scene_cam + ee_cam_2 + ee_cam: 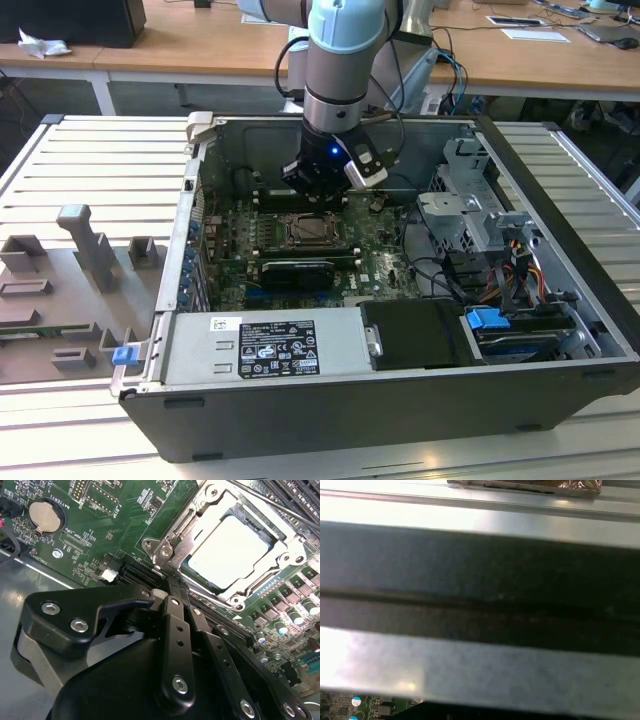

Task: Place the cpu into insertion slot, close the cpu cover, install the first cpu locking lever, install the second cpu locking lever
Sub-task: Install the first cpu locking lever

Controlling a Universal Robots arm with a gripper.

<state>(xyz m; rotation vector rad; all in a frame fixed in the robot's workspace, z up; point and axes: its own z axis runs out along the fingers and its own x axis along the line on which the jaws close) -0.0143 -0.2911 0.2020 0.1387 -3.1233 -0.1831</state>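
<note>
Black linkage bars of the end effector [172, 587] lie closest in the second wrist view, its two fingers drawn together to a narrow tip with nothing between them. That tip sits at the corner of the insertion slot [172, 547], touching or just short of the silvery metal there; which of the two I cannot tell. One cpu [225, 547], pale and square, lies flat in the slot, and one cpu cover [260, 582] lies down around it, the chip showing through the frame's window. One round coin battery [44, 516] sits on the green motherboard [115, 515], well apart from the socket.

From the exterior view, the single arm reaches down into one open computer case [560, 290] lying on the desk [90, 150], the end effector [322, 190] hanging just above the socket [315, 232] near the middle of the board. One grey power supply [265, 345] lies along the case's near edge, and one grey drive cage [470, 210] stands toward the exterior view's right.
</note>
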